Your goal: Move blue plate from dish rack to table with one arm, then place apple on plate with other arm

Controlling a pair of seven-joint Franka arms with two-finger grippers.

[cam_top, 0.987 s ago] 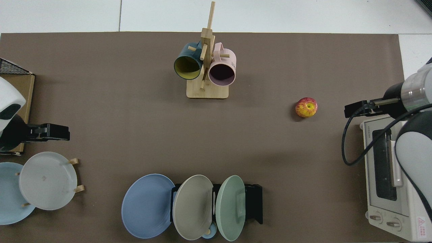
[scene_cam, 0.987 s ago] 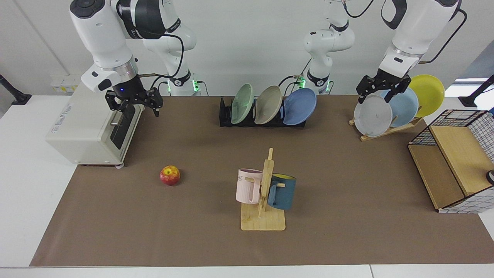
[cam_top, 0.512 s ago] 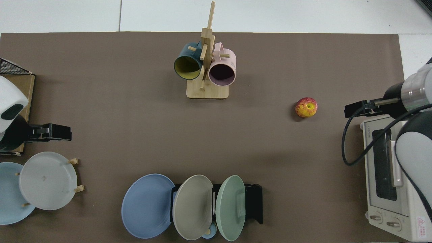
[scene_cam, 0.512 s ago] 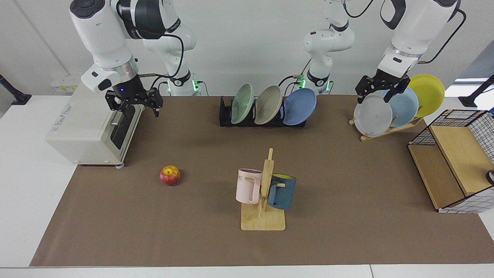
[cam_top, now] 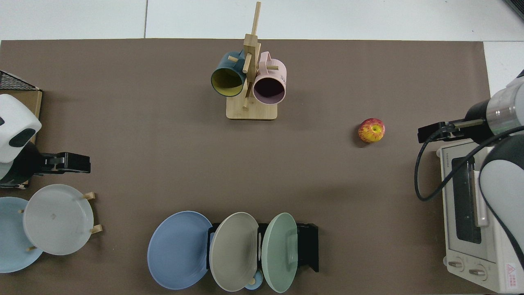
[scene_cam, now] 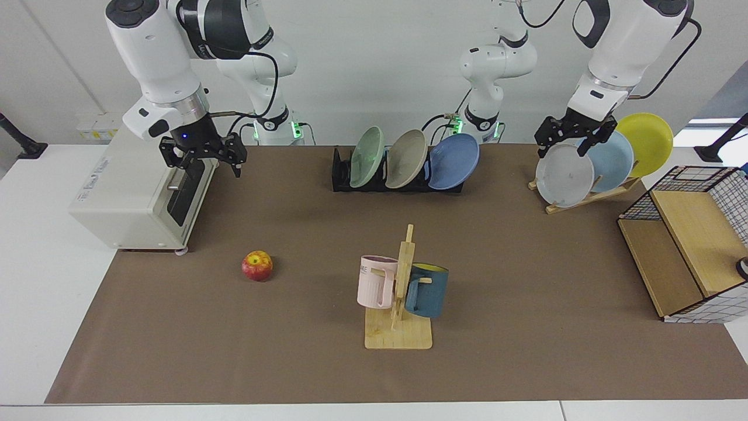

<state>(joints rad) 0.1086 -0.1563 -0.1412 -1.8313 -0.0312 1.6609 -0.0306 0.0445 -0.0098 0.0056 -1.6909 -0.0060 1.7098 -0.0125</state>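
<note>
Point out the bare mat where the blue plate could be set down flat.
Widest bare brown mat: between the wooden mug tree and the black slotted dish rack. Also free between the small red-yellow apple and the rack. Crowded along the rack's row of plates.

mug tree mid-mat: pink mug + teal mug hung | toaster oven at mat edge | wooden plate stand: grey, pale blue, yellow plates | wire-and-wood shelf | green, beige plates upright
</note>
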